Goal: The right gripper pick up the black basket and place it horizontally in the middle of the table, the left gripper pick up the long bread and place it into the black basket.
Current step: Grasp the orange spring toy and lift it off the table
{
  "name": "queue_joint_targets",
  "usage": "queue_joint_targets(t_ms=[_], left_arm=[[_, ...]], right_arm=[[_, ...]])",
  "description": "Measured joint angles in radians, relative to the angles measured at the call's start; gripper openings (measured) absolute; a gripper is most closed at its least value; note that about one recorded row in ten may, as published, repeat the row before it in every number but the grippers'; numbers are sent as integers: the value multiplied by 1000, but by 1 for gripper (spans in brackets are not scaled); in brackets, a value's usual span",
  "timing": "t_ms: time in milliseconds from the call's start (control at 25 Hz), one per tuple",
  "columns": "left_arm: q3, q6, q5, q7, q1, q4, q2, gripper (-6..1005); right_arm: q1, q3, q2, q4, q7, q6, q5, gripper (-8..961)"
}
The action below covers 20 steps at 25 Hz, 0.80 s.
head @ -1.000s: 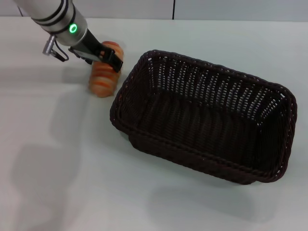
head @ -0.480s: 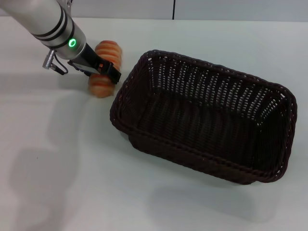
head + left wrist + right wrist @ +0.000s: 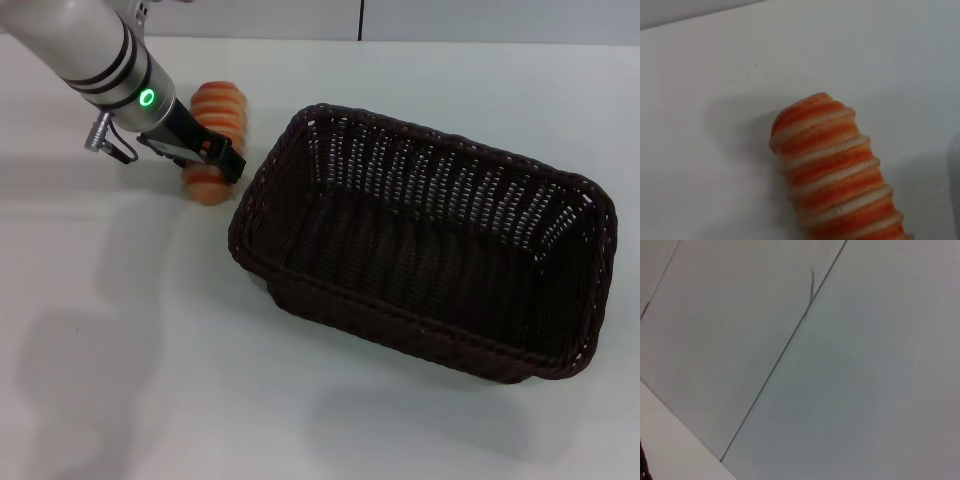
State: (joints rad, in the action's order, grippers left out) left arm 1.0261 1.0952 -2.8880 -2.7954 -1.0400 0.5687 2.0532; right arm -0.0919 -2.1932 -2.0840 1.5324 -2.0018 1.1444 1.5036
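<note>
The long bread [image 3: 222, 105], an orange loaf with cream ridges, lies on the white table [image 3: 120, 350] just left of the black basket [image 3: 420, 135]. The basket is a large dark woven one; it stands empty, slightly skewed, from the table's middle to its right. My left gripper [image 3: 215, 160], on the silver wrist with the green light, sits over the near half of the bread and hides its middle. The left wrist view shows one end of the bread [image 3: 835, 165] close up on the table. My right gripper is out of view.
The basket's left rim [image 3: 250, 190] is very close to the bread and the left gripper. The right wrist view shows mostly a grey panelled wall [image 3: 840, 365]. Bare tabletop lies in front of and left of the basket.
My left gripper has moved along the bread toward its near end and a little left. The bread and the basket have hardly moved.
</note>
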Motion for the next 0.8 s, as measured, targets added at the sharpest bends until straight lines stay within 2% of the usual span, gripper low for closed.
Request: queue_joint_targets(t_ms=[280,480,560,800], left_arm=[[32,5,1,9,19,17,3,681],[87,5,3,-2,88,146,10,627],[88,5,4,-3,98,168,11,615],[92,41,53,3,195,375,14,579]], right_arm=[[0,2,0,0,0,0,-2,589],[0,11,-1,-3,0,1,-2,589],[0,13,-1,-4,0,1,-2,589],[-3,14,-1,-1,0,0,-3,589]])
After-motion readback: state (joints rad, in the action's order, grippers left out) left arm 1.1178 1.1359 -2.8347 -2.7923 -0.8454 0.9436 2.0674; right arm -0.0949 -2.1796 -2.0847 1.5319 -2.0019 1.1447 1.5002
